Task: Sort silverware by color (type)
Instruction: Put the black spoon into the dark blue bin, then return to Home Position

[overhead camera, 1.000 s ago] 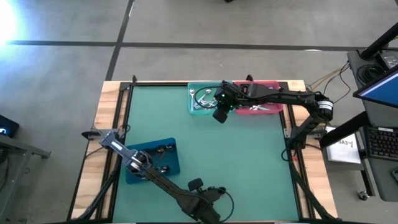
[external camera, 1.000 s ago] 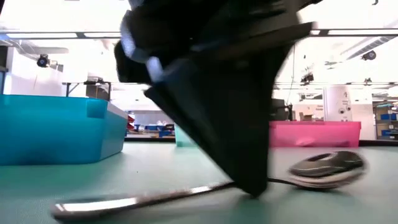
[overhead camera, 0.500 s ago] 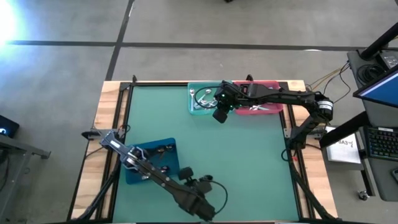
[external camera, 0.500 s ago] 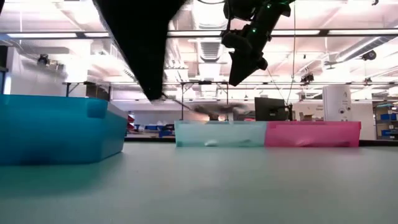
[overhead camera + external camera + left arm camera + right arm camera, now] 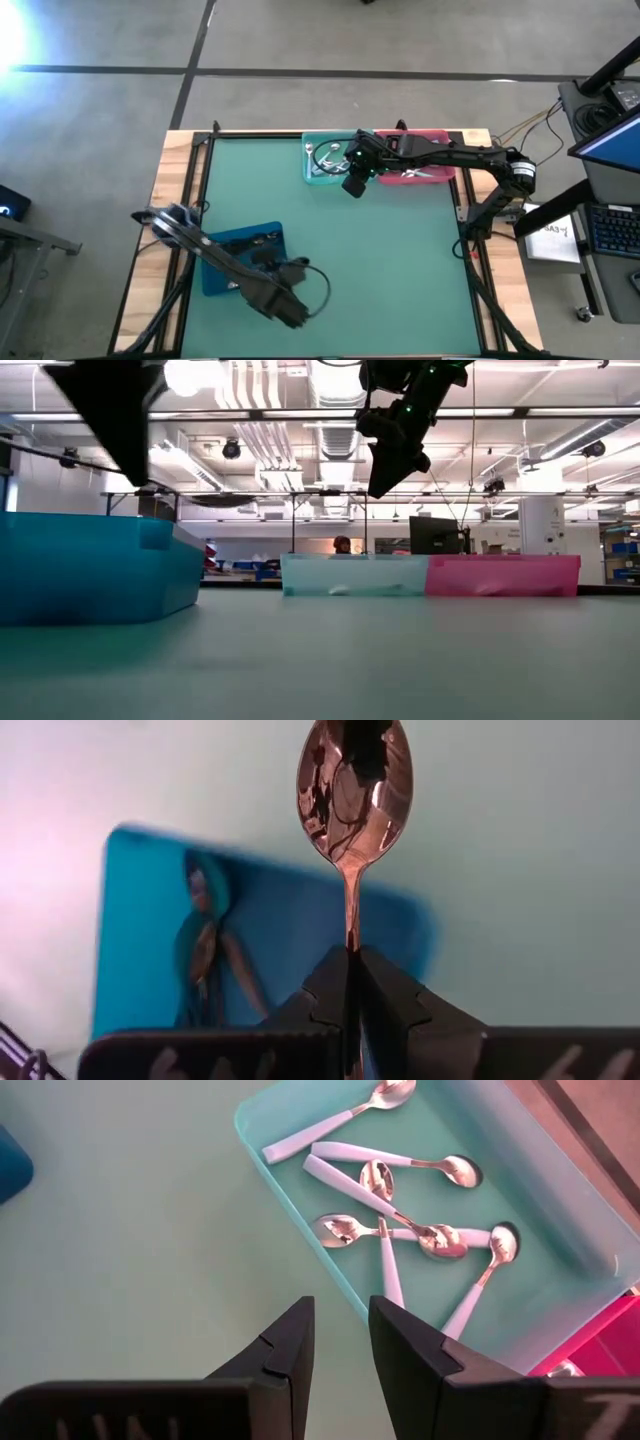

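My left gripper is near the table's front, just right of the blue bin, and is shut on a dark shiny metal spoon. The blue bin lies below it and holds dark spoons. My right gripper hovers open and empty at the near edge of the teal bin. That bin holds several pale lilac-handled spoons. The pink bin stands beside it on the right. My left gripper pinches the spoon's thin handle between its two fingers. The fingers lie along the handle, and the bowl sticks out past the fingertips. The spoon is lifted clear of the table.
The teal and pink bins stand side by side at the table's far edge. The blue bin stands at the near left. The green table top between them is bare. A wooden frame borders the table.
My left gripper has lifted the spoon off the table near the front edge. It has carried it up and toward the table's left, to the blue bin. The spoon, which lay flat on the table, now hangs clear.
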Action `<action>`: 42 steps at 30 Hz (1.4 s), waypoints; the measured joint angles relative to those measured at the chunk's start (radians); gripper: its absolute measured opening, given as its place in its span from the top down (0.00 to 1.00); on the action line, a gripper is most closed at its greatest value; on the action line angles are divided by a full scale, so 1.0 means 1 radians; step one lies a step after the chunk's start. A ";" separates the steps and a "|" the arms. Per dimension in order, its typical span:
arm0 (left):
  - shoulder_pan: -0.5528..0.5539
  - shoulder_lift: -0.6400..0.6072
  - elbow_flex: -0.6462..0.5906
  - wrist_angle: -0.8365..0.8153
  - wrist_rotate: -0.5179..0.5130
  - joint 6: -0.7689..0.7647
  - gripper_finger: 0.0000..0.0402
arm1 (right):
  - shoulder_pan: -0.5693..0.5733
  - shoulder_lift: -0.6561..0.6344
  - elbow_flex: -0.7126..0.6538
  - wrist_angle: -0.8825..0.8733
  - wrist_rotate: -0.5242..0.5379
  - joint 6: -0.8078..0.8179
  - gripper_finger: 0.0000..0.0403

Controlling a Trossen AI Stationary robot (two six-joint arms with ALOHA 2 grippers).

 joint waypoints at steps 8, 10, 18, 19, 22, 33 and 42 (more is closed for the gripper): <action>0.000 -0.349 -0.450 0.217 0.007 -0.015 1.00 | 0.000 0.000 0.000 0.000 0.000 -0.001 0.78; 0.000 -0.416 -0.522 0.249 0.018 -0.019 0.99 | 0.000 0.000 0.000 0.000 0.000 0.000 0.78; 0.001 -0.563 -0.691 0.314 0.025 -0.131 0.97 | 0.000 0.000 0.000 0.000 0.000 0.000 0.78; 0.001 -0.573 -0.699 0.317 0.025 -0.160 0.96 | 0.000 0.000 0.000 0.000 0.000 0.000 0.78; 0.001 -0.580 -0.715 0.316 0.023 -0.215 0.92 | 0.000 0.000 0.000 0.000 0.000 -0.001 0.78; 0.001 -0.577 -0.702 0.385 -0.100 -0.065 0.79 | 0.000 0.000 0.000 0.000 0.000 -0.001 0.78; 0.001 -0.610 -0.732 0.407 -0.130 0.122 0.79 | 0.000 0.000 0.000 0.000 0.000 -0.001 0.78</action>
